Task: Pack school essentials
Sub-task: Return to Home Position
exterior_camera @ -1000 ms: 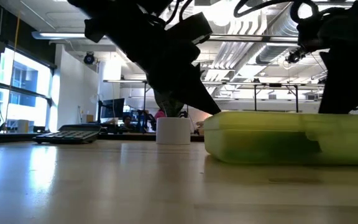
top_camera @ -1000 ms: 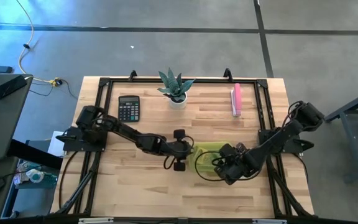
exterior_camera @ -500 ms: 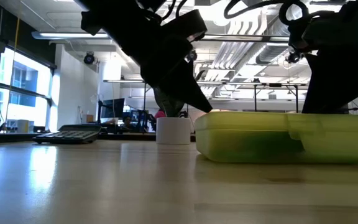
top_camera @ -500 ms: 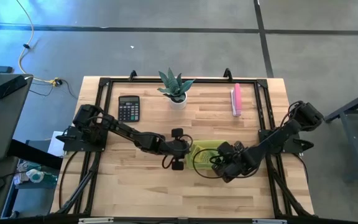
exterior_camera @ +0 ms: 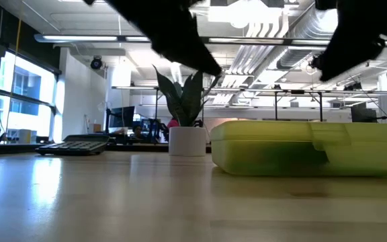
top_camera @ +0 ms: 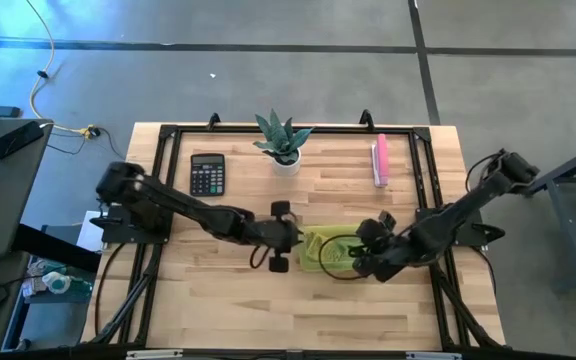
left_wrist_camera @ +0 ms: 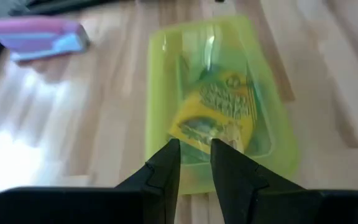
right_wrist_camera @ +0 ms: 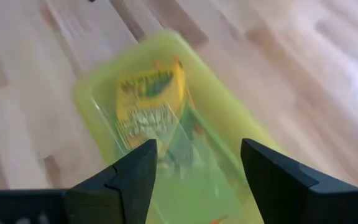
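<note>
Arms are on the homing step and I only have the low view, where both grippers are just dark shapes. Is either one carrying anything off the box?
Observer: No. Right gripper is half open and empty, above the yellow box.
Operator: And the left?
Observer: Left gripper holds nothing either. Its jaws stand a narrow gap apart, over the box's end nearest the left arm.
Operator: Crayons made it inside?
Observer: Yes, the crayon box shows through the closed lid.

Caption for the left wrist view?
Closed yellow-green box, crayon box inside, on the table before the left gripper.
</note>
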You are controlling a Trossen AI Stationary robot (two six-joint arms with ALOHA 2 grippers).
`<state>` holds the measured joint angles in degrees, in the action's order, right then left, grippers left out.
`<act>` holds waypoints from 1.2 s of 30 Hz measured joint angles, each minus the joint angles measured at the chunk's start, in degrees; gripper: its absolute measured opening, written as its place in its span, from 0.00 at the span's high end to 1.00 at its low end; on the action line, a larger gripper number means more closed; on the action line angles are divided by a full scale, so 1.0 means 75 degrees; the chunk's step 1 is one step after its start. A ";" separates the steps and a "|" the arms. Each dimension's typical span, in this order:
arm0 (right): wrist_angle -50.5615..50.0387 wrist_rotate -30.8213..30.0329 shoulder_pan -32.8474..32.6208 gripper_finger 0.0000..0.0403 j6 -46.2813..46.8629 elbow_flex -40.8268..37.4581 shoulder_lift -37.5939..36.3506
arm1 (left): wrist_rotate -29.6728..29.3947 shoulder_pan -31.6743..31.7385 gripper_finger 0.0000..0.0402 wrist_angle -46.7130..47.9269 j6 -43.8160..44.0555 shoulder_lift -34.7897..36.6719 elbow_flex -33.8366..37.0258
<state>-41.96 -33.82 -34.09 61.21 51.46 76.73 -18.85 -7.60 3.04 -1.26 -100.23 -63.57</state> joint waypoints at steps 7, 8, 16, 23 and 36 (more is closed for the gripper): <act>0.0258 -0.0261 0.0000 0.44 -0.1943 0.0013 -0.1473 | 0.0011 0.0003 0.80 0.0619 -0.0295 0.1449 0.0000; 0.0309 -0.0273 0.0000 0.44 -0.2235 0.0015 -0.1697 | 0.0011 0.0003 0.80 0.0630 -0.0336 0.1630 0.0000; 0.0730 -0.0790 -0.0268 0.44 -0.4641 0.0015 -0.3269 | 0.0062 -0.0006 0.80 -0.0343 0.0026 0.2890 0.1446; 0.1178 -0.1418 -0.0576 0.44 -0.5170 -0.0638 -0.4050 | 0.0022 0.0006 0.80 -0.2917 0.0762 0.3540 0.3866; 0.5428 0.0617 -0.0032 0.44 -0.6888 -0.4539 -0.5896 | -0.0380 0.0035 0.80 -0.2663 0.1070 0.6365 0.5388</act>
<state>-1.25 -29.19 -34.32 9.55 17.42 32.51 -21.69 -7.33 -16.93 6.77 -52.49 -23.16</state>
